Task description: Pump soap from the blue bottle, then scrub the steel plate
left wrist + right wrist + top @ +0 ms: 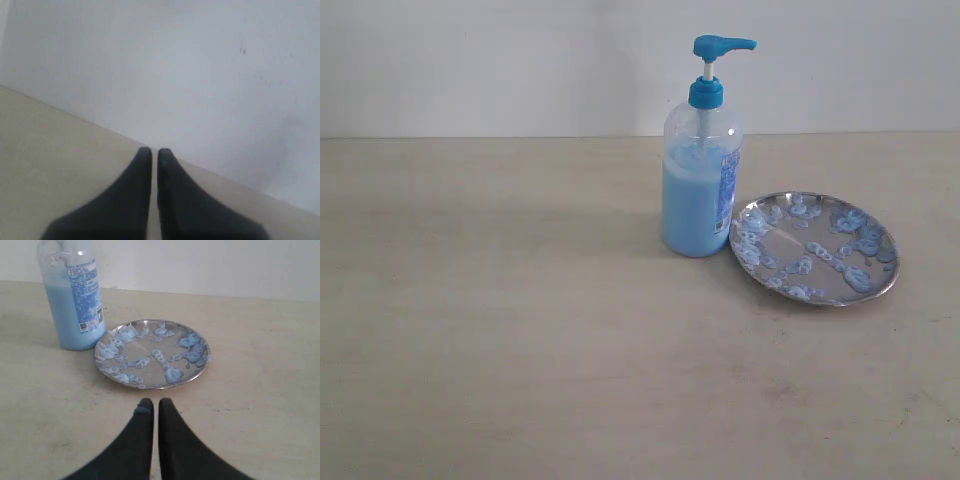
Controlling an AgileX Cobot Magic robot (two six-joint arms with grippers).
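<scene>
The blue bottle (702, 170) stands upright on the table, clear plastic with a bright blue pump head and light blue soap (692, 210) inside. Just to its right lies the steel plate (814, 248), shiny and dotted with pale blue soapy blobs. The right wrist view shows the bottle (74, 295) and the plate (152, 354) a short way ahead of my right gripper (152, 404), which is shut and holds nothing. My left gripper (154, 152) is shut too, empty, facing the wall over bare table. Neither gripper appears in the exterior view.
The beige table (520, 330) stretches wide to the left and front of the bottle. A plain white wall (500, 60) rises behind the table's far edge.
</scene>
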